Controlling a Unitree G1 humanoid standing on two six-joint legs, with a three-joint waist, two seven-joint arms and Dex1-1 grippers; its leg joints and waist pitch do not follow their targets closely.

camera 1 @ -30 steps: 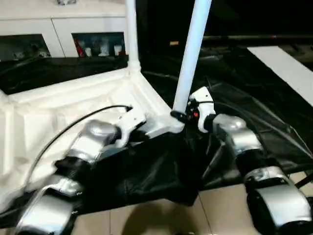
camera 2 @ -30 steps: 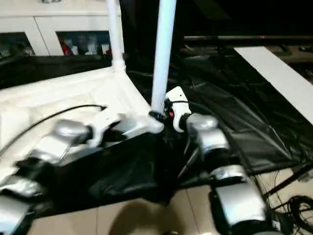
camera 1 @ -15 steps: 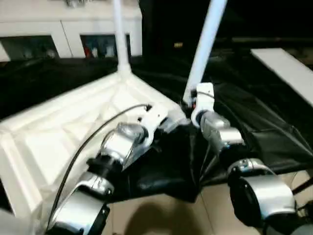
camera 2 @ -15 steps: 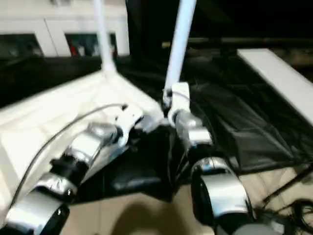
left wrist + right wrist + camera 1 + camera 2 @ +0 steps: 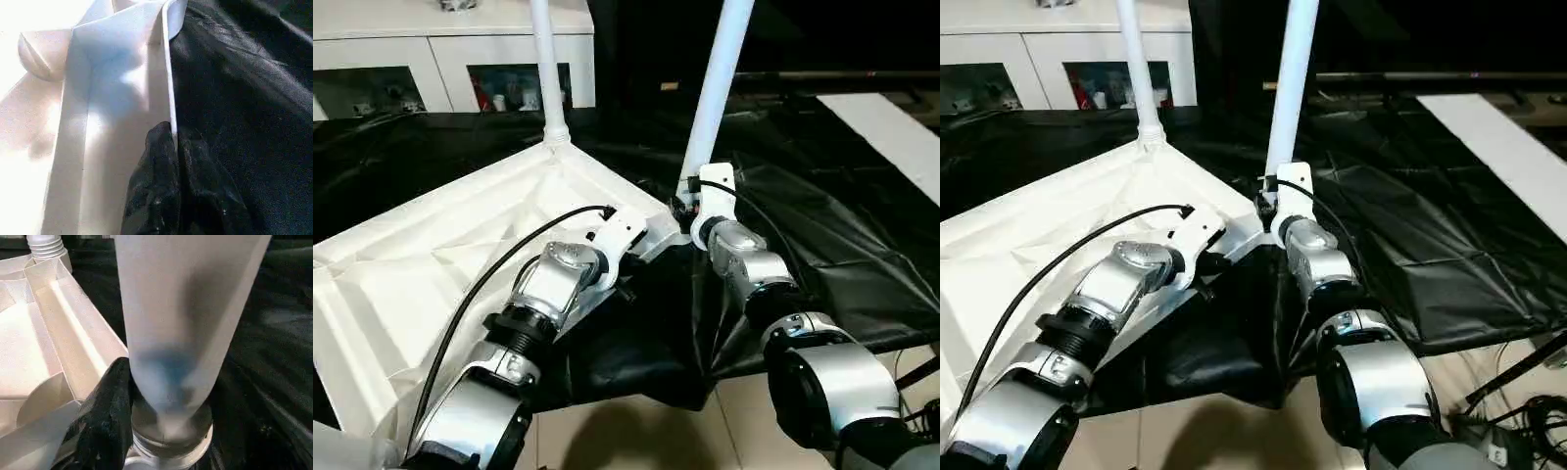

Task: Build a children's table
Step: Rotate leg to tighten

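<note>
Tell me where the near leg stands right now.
The near leg stands in the tabletop's near right corner socket, gripped low by the right hand.

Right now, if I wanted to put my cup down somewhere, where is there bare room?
Free: the black sheet right of the near leg, and the upturned tabletop's ribbed underside left of the left gripper. Crowded: the near corner, where both grippers meet, the right gripper on that leg.

Smooth white plastic table top (image 5: 431,264), semi-gloss tubular legs (image 5: 715,88), crinkled glossy black sheet (image 5: 842,245), brushed-silver metal forearms (image 5: 558,279)
</note>
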